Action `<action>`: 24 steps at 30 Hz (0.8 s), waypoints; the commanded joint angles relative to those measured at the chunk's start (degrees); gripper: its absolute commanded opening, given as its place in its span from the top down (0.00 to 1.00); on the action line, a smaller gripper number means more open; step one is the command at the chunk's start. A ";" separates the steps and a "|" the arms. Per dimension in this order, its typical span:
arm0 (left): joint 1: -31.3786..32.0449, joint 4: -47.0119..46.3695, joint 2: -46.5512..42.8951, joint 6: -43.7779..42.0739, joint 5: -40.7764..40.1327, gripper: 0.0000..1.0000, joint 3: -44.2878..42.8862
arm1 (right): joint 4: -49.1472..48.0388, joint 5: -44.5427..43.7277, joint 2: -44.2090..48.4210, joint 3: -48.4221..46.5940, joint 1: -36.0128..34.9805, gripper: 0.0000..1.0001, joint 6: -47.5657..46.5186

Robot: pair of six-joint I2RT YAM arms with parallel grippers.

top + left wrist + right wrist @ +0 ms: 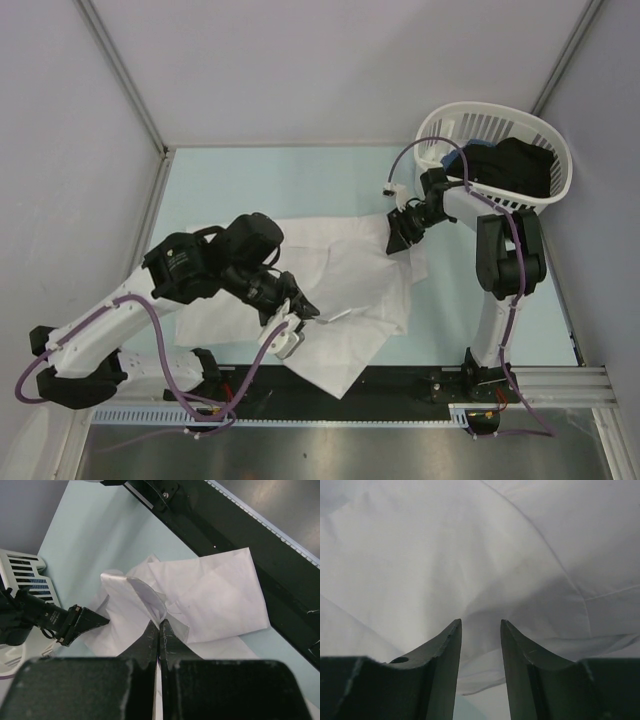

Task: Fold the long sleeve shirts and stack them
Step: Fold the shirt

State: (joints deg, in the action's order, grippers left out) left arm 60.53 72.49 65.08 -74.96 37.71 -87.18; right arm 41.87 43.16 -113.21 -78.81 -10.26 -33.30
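Cloth fills the right wrist view from edge to edge, so the white shirt [350, 285] has no outline there. Only the right gripper [481, 625] stands out, its jaws a narrow gap apart and its tips against the fabric. From above, that claw is a small dark shape at the shirt's far right corner with its gap hidden, and the shirt lies rumpled in the middle of the table [280, 180], while the left wrist view alone shows the left gripper [159, 625] pinched tight on a raised fold.
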 commanded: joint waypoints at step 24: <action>-56.48 -42.60 10.50 41.29 3.60 1.00 32.40 | 6.56 -5.18 -7.73 -15.32 -0.20 0.54 -0.80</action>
State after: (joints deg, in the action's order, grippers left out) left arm 9.47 39.16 75.22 -41.50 38.44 -58.39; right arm 45.43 40.38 -118.74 -90.91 -9.82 -33.15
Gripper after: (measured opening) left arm 0.008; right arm 0.467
